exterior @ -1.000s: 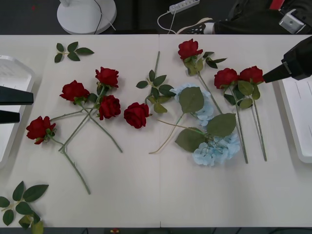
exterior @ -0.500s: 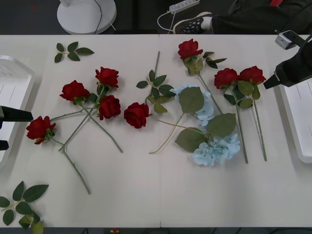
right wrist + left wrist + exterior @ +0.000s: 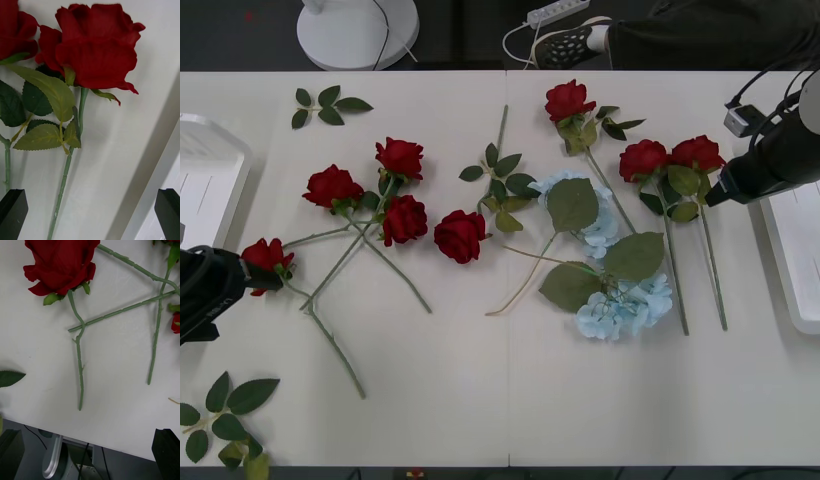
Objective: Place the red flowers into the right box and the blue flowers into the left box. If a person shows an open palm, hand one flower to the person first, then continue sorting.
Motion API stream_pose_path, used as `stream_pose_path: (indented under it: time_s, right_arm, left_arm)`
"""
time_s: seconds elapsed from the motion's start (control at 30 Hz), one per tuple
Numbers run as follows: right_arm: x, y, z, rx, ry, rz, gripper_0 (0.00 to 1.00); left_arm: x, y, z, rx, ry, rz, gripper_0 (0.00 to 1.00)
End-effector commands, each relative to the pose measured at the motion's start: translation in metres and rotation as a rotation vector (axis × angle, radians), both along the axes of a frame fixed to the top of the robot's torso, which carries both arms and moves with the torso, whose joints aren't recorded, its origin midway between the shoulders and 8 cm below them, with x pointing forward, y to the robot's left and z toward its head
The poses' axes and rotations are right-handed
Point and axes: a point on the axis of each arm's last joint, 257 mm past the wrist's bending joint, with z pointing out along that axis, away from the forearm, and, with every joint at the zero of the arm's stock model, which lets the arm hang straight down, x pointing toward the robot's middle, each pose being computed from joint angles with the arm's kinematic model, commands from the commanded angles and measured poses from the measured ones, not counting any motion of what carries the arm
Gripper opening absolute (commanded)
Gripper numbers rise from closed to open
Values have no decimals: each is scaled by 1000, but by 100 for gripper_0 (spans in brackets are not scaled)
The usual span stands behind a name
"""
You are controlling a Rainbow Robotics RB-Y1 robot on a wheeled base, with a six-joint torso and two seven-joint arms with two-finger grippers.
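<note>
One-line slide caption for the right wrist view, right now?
Open right gripper poised above a red rose lying on the white table, stem between its fingers.

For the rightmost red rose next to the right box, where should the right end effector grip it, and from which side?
Probably on the bare stem just below the leaves, coming straight down from above. That rose lies flat on the table, with its stem running toward the robot, thin and clear of its neighbour there. The bloom is bulky and soft. The open right end effector hangs over it, fingers either side of the stem.
</note>
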Motion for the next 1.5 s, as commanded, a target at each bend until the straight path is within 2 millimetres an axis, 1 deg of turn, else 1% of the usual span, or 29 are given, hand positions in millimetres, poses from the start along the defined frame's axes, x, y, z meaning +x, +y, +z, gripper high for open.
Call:
stream_pose_path:
  time_s: [0.03, 0.1, 0.2, 0.33, 0.43, 0.53, 0.73, 0.8, 0.93, 1.2, 1.23, 1.5]
  right_arm:
    - [24, 21, 13, -5, -40, -5, 100]
    - [27, 24, 6, -12, -40, -7, 100]
    - [32, 30, 1, -20, -52, -3, 100]
    - [35, 38, -10, -13, -56, -8, 100]
    - [36, 37, -16, -19, -51, -12, 100]
    - [34, 28, -26, -8, -40, -42, 100]
    - [30, 28, -37, 15, -9, -75, 100]
    - [30, 29, -39, 20, -4, -77, 100]
    - [27, 34, -47, 29, 14, -81, 100]
    - [26, 48, -53, 42, 22, -67, 100]
    - [26, 47, -54, 39, 22, -65, 100]
    - [32, 43, -70, 43, -6, -82, 100]
  left_arm:
    - [20, -4, -10, 50, -6, -26, 100]
    - [26, -1, -18, 75, 1, -30, 100]
    - [31, 4, -29, 93, 12, -21, 100]
    - [43, 3, -48, 121, 27, -30, 100]
    - [51, 3, -60, 139, 36, -33, 100]
    - [59, 2, -75, 155, 28, -40, 100]
    - [61, 1, -98, 182, 45, -108, 100]
    - [61, -2, -104, 184, 49, -114, 100]
    - [61, -3, -124, 220, 74, -153, 100]
    - [62, -1, -144, 272, 84, -194, 100]
    - [62, 2, -146, 287, 81, -200, 100]
    - [60, 0, -167, 342, 52, -221, 100]
